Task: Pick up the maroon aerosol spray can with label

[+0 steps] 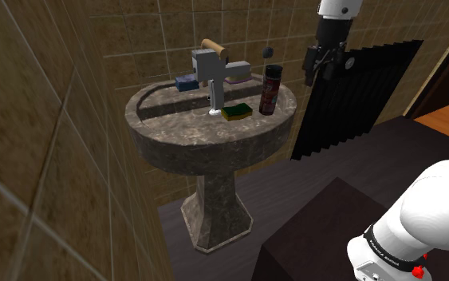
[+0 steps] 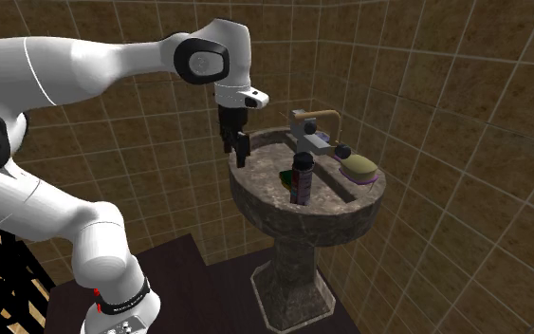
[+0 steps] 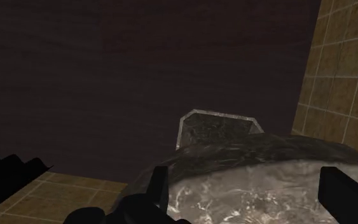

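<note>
maroon spray can (image 1: pixel 269 89) with label, upright on rim of mottled stone pedestal sink (image 1: pixel 175 137), toward shoulder view's right, just beside green-yellow sponge (image 1: pixel 237 112). grey faucet (image 1: pixel 209 68) behind sponge. black gripper (image 1: pixel 317 73) hanging beside sink's rim, apart from can, fingers (image 3: pixel 160 188) spread wide.

Brown tiled walls (image 1: pixel 39 120) enclose a marbled pedestal sink (image 1: pixel 214 150) on dark floor (image 1: pixel 294 191).

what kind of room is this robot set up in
Most likely a bathroom: a mottled, stone-look pedestal sink with a faucet stands against brown tiled walls, and a dark red spray can and a sponge sit on its rim.
</note>
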Controlling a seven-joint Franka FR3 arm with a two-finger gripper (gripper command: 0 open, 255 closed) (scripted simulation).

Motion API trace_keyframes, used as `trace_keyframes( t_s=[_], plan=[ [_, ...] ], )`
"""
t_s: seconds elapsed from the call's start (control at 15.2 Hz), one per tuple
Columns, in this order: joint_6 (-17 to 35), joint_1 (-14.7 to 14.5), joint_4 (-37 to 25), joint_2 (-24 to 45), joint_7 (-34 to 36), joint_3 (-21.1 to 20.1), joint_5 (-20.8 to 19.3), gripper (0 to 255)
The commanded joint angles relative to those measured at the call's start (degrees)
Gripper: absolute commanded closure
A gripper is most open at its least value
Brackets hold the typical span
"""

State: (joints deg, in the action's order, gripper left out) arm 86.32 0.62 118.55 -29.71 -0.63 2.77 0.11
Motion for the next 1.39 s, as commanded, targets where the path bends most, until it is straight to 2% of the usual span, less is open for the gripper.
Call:
trace_keyframes(
  t_s=[0.0,0.59,0.86,1.06,1.12,1.32],
  plan=[
    [0.7,-0.1,-3.6,4.7,-2.0,1.2,0.4,0],
    [-1.3,0.2,-25.7,27.2,-11.4,5.5,4.4,0],
    [-5.0,1.4,-39.5,38.6,-15.1,6.5,7.2,0],
    [-9.6,3.1,-53.1,48.8,-17.2,6.6,9.7,0],
    [-10.3,3.4,-54.9,50.0,-17.4,6.5,10.0,0],
    [-7.3,3.1,-50.6,48.7,-17.6,6.5,9.7,0]
  ],
)
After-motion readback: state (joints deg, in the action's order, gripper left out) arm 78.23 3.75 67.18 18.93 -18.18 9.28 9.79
